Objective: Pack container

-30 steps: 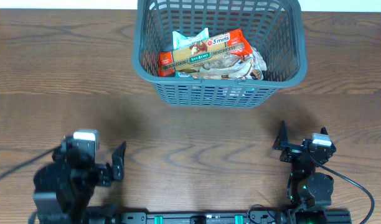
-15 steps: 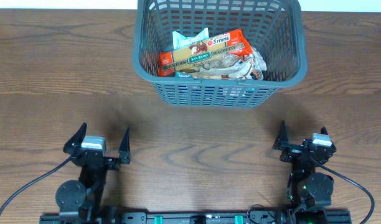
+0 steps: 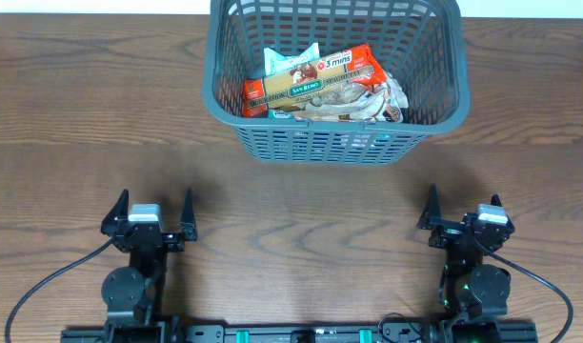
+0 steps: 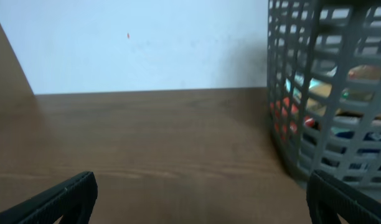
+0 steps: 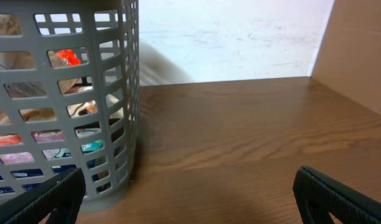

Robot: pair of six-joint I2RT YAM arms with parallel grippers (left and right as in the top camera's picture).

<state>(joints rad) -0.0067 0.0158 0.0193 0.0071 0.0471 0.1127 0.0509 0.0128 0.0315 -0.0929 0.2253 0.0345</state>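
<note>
Dark wood-grain table (image 3: pixel 301 238) fills your view, and the basket (image 3: pixel 330 143) stands at its far side, roughly midway between the arms and well apart from both. It is dark grey, rectangular with rounded corners and slotted walls, and snack packets (image 3: pixel 320 84) lie heaped on its floor. Expect stiff, light plastic that may slide on the wood; the rim or a wall slot looks the surest hold. Your left gripper (image 3: pixel 154 203) and right gripper (image 3: pixel 463 205) stand spread wide, holding nothing, near the front edge.
</note>
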